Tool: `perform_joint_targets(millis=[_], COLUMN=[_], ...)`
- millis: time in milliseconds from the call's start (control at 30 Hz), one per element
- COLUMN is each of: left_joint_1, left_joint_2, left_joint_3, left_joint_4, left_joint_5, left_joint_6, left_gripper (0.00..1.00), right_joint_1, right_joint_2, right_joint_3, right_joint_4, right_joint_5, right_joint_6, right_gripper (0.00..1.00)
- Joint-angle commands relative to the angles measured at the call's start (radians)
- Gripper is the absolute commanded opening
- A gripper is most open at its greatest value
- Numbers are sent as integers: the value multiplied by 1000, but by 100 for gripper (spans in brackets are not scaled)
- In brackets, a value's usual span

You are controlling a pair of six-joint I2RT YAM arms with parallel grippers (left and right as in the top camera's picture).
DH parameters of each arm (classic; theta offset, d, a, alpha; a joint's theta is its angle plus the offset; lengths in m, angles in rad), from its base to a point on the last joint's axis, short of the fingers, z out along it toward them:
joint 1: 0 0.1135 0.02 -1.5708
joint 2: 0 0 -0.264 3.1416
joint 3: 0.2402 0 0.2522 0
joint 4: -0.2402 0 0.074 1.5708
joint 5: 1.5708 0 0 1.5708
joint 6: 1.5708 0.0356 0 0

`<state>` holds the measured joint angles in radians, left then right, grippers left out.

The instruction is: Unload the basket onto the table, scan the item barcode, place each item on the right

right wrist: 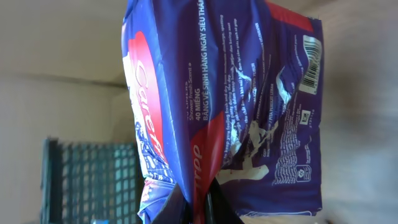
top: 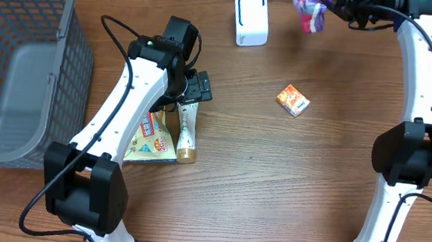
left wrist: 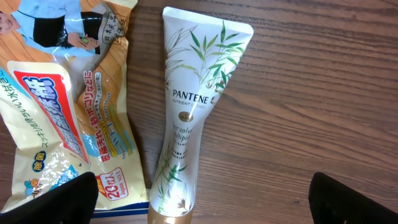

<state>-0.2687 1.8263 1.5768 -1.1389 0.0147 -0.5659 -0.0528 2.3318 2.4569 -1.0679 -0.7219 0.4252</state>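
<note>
R arm: we see the right gripper clenched on the purple pack, fingers pinching its crimped end at the bottom of the wrist view. The pack's barcode sits at one corner of the printed side, facing the wrist cam. From overhead, the pack hangs at the far edge of the wooden table, to the right of the white scanner and apart from it. We can't tell whether the barcode side faces the scanner.

L arm: the left gripper is released, jaws spread wide, nothing between them. It hovers over the Pantene tube, which lies flat w/ its gold cap toward the wrist cam. A yellow cleaning-wipes pouch lies just beside the tube; the two look close to touching near the cap end.

Elsewhere: a small orange box lies alone mid-table, between the two arms, well apart from the scanner. A gray mesh basket stands at the table's left edge.
</note>
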Motion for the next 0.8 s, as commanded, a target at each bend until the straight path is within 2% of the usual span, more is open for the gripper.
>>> perform_joint_targets(millis=[0,100,133,267,400,600,633,667,700,733,767], left_joint_1=[-6,-6,-6,-6,-6,-6,-6,-6,-6,-6,-6], left_joint_2=[2,2,2,2,2,2,2,2,2,2,2], left_joint_3=[-5,-5,-5,-5,-5,-5,-5,-5,-5,-5,-5], left_joint_4=[0,0,0,0,0,0,0,-1,0,0,-1], left_joint_5=[1,1,1,1,2,1,1,1,2,1,2], left_joint_6=[20,20,20,20,20,20,20,20,20,20,20], left_gripper=[100,100,100,100,100,100,100,100,100,100,100], right_joint_1=[-122,-209,-264,-375,-473,-600,-612,-635,-649,-662,-674], right_joint_2=[-18,-18,-18,-17,-16,-14,-14,-14,-14,-14,-14], right_joint_3=[4,4,4,4,3,3,3,-1,-3,-3,-3], right_joint_4=[-54,-142,-184,-238,-245,-268,-272,-280,-284,-291,-298], right_joint_5=[204,435,580,840,964,1025,1024,1021,1015,1003,978], right_joint_6=[55,54,48,43,43,43,43,43,43,44,43], right_gripper=[4,4,4,4,4,4,9,32,68,93,100])
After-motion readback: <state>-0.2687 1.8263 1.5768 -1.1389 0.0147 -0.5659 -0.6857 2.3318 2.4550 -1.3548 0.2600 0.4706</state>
